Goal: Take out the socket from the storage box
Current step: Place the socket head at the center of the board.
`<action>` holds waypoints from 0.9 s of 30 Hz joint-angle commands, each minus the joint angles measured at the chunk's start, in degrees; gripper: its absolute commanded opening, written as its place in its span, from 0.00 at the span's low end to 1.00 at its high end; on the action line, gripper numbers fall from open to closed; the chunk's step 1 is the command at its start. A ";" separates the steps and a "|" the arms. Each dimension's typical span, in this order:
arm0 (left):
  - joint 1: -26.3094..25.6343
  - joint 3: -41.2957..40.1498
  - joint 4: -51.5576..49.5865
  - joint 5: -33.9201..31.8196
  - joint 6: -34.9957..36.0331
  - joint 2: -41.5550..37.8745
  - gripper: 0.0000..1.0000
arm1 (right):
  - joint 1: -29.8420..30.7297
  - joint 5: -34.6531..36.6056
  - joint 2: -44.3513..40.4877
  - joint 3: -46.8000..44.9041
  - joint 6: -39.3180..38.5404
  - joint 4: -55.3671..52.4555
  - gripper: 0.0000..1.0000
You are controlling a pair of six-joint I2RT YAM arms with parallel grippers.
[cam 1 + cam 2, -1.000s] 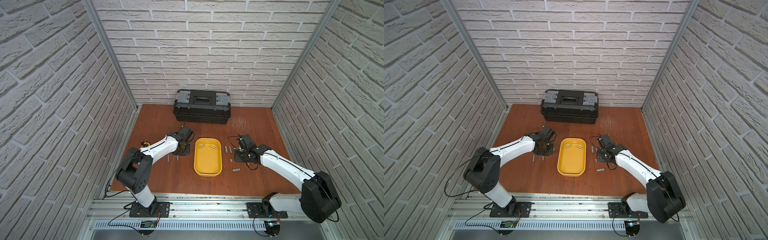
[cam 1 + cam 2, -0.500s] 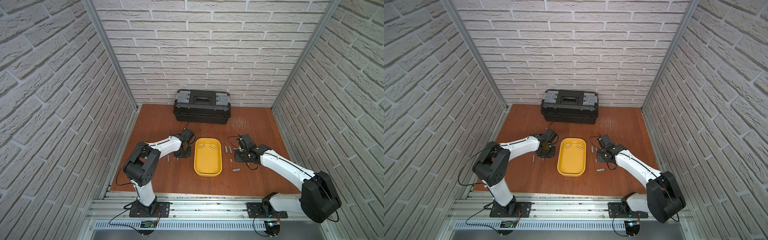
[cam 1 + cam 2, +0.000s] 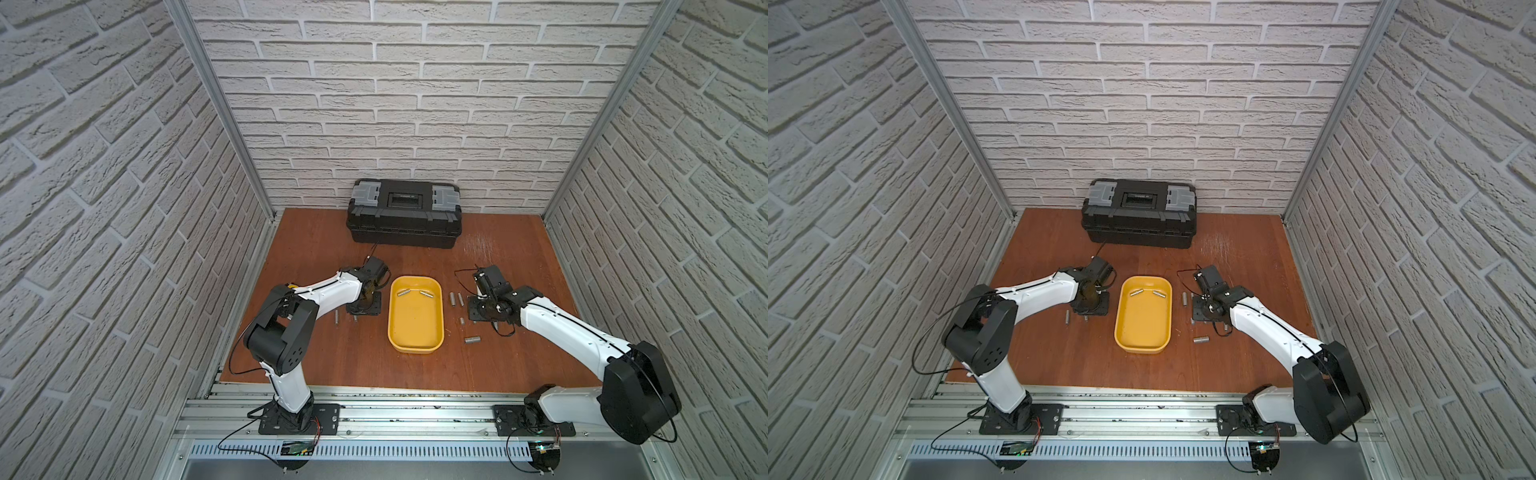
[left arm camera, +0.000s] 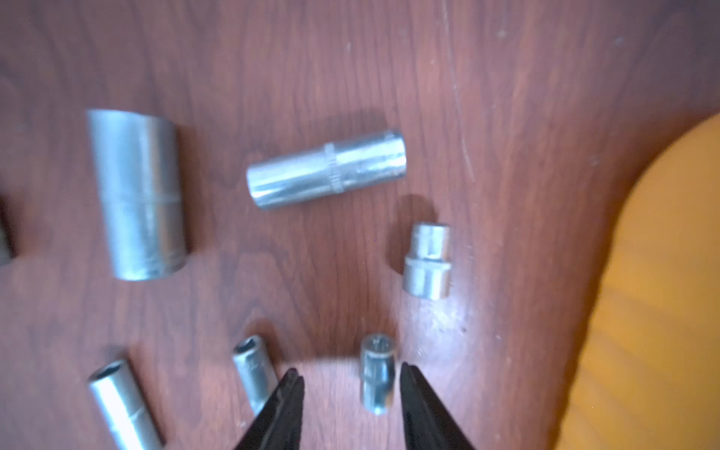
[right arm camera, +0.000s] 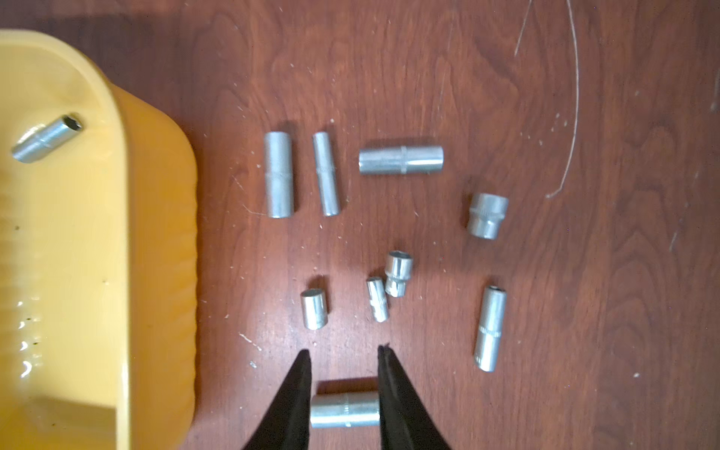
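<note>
On your left, the left gripper [image 4: 350, 393] has just spread its jaws, releasing a small socket [image 4: 377, 380] onto the table [image 3: 332, 365] beside the storage box [image 3: 415, 349]. Centre, two sockets [image 3: 404, 292] remain at the box's far end. On your right, the right gripper [image 5: 345, 374] hovers above a lying socket [image 5: 345, 410], part open and empty. Loose sockets crowd both sides; the near table is open.

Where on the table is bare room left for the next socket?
Free: the board between the yellow tray and the front rail, and between the tray and the black toolbox. Crowded: loose sockets beside both long sides of the tray, under the left gripper and right gripper.
</note>
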 commanded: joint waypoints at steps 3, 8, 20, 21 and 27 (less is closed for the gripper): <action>0.72 3.21 -3.61 -4.07 -1.11 -7.97 0.53 | 4.58 -0.60 5.18 9.82 -4.29 1.94 0.36; 2.57 1.65 -4.00 -4.93 -2.35 -14.08 0.58 | 9.59 -0.69 13.67 17.86 -8.50 3.62 0.44; 7.74 -7.48 -5.03 -4.61 -4.80 -24.47 0.62 | 13.30 -3.75 32.70 29.85 -10.46 7.02 0.57; 8.06 -7.99 -5.09 -4.47 -4.82 -25.10 0.62 | 13.46 -4.03 33.74 30.60 -10.32 7.28 0.57; 9.34 -10.06 -5.34 -4.29 -4.92 -27.45 0.61 | 14.57 -4.04 39.94 35.33 -10.28 6.60 0.63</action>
